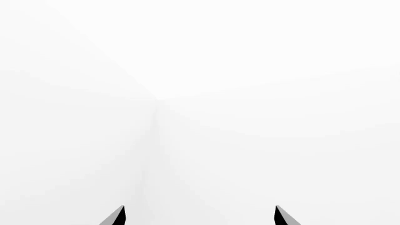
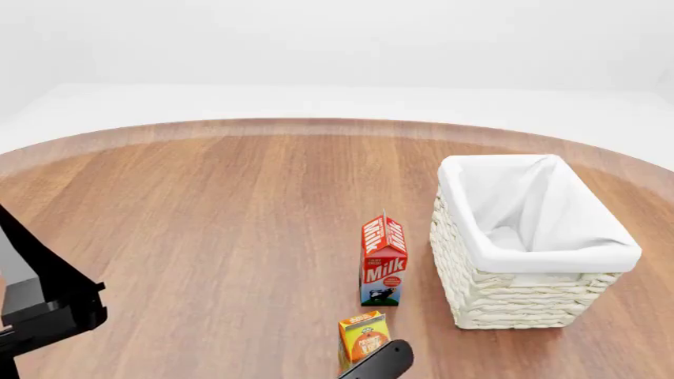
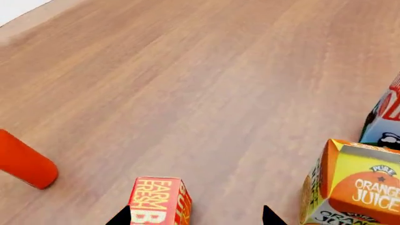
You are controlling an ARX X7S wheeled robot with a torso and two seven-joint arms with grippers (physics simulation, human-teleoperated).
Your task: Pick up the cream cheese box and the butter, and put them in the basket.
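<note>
Butter (image 3: 159, 200), bottom centre of the right wrist view: judged a light, stiff carton; grip across its narrow sides. Right pincer (image 3: 196, 216) open, empty; left pincer (image 1: 200, 216) likewise.

1. The table (image 2: 211, 229) is rendered as smooth, matt wood with fine straight grain.
2. The basket (image 2: 506, 300) is seen as rough woven wicker, lined with soft white cloth.
3. Just ahead of the right gripper (image 3: 196, 218), the butter (image 3: 159, 201) is shown as printed card.
4. Beside that gripper, the orange juice carton (image 3: 353, 187) looks like smooth printed card, as does the milk carton (image 2: 383, 260).
5. The fingertips (image 3: 122, 216) are shown dark and matt.
</note>
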